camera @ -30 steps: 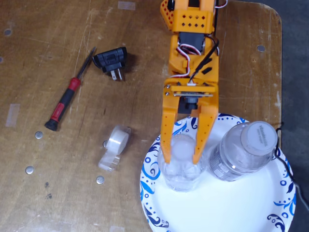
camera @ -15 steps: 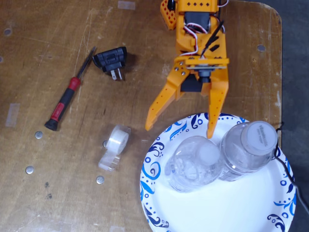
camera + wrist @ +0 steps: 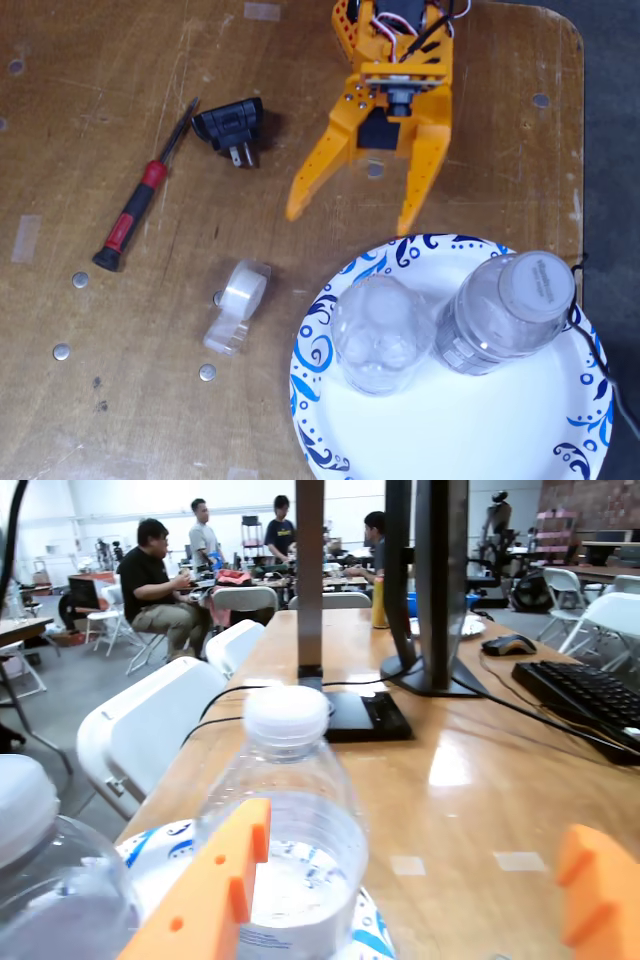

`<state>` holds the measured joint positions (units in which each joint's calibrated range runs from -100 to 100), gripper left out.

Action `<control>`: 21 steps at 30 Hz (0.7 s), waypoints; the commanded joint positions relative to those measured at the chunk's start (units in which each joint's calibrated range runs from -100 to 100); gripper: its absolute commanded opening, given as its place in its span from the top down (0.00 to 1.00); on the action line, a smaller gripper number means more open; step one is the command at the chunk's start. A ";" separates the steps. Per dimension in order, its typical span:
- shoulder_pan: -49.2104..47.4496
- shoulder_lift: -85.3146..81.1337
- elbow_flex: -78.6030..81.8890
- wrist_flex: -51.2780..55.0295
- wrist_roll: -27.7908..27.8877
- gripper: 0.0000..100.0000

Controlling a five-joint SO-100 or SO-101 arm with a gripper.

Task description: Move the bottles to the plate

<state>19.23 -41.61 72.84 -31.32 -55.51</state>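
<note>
Both bottles (image 3: 440, 325) stand upright on the plate (image 3: 520, 440), the gripper (image 3: 352, 218) hangs just beyond its rim, jaws apart and empty, so only retreat looks left.

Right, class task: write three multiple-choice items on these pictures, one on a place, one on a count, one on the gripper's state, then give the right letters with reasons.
1. Where do the bottles stand?
A. beside the screwdriver
B. on the plate
C. on the tape roll

2. How many bottles are there?
A. one
B. two
C. four

3. How is the gripper?
A. open, holding nothing
B. shut on a bottle
C. shut on the plug adapter

Answers:
1 B: in the fixed view the left bottle and the right bottle both stand upright inside the plate.
2 B: only those two show; the tape roll is no bottle.
3 A: the gripper has its jaws spread over bare table, short of the plate.
</note>
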 commanded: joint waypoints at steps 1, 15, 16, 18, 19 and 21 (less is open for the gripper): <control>3.35 -7.21 4.82 -0.19 0.27 0.89; 4.43 -19.77 16.53 2.25 -0.20 0.99; 4.43 -20.70 16.53 3.82 -0.20 0.99; 4.43 -23.14 16.62 7.91 -0.20 0.99; 4.54 -24.58 16.62 10.34 -0.20 0.99; 4.75 -28.04 16.62 15.48 -0.20 0.99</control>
<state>23.97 -65.44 89.66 -21.45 -55.51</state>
